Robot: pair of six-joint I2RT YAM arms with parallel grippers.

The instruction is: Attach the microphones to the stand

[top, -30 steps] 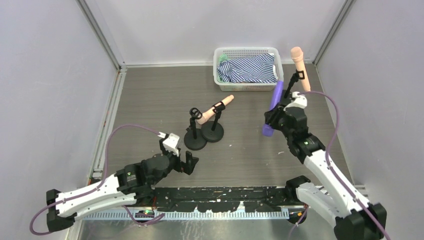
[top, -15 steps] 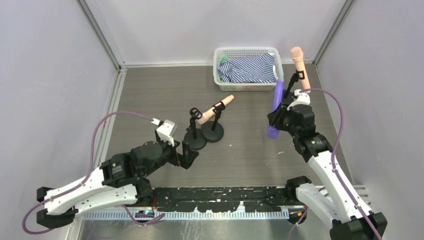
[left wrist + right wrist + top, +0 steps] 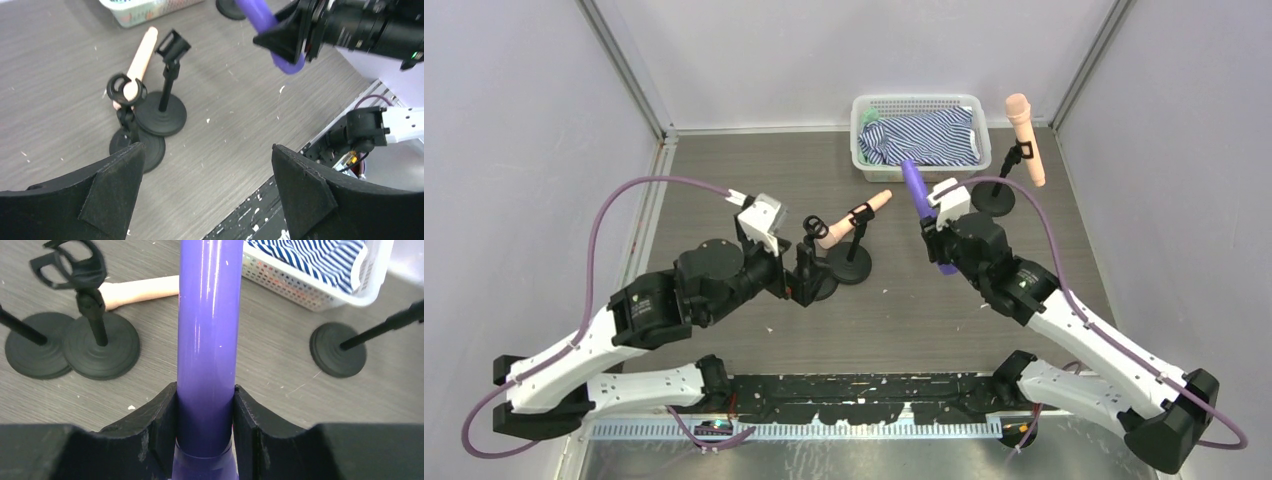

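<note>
Three microphones (image 3: 916,188) (image 3: 1024,140) (image 3: 876,203), three stands (image 3: 852,268) (image 3: 994,198) (image 3: 811,255), one basket (image 3: 914,98)

Basket (image 3: 919,172) at back, stand pair (image 3: 852,268) centre, third stand (image 3: 996,197) right of basket

- Left arm (image 3: 564,365): white link shells, black joint housings.
- Right arm (image 3: 1104,345): matching white-and-black build, with a small green indicator light (image 3: 414,55).
- Purple cable (image 3: 674,180): one per arm, round-sectioned.
- Left gripper (image 3: 206,150): black, wedge-shaped fingers.

Purple microphone (image 3: 207,340) clamped between jaws, stands (image 3: 100,342), basket (image 3: 305,290) beyond
</note>
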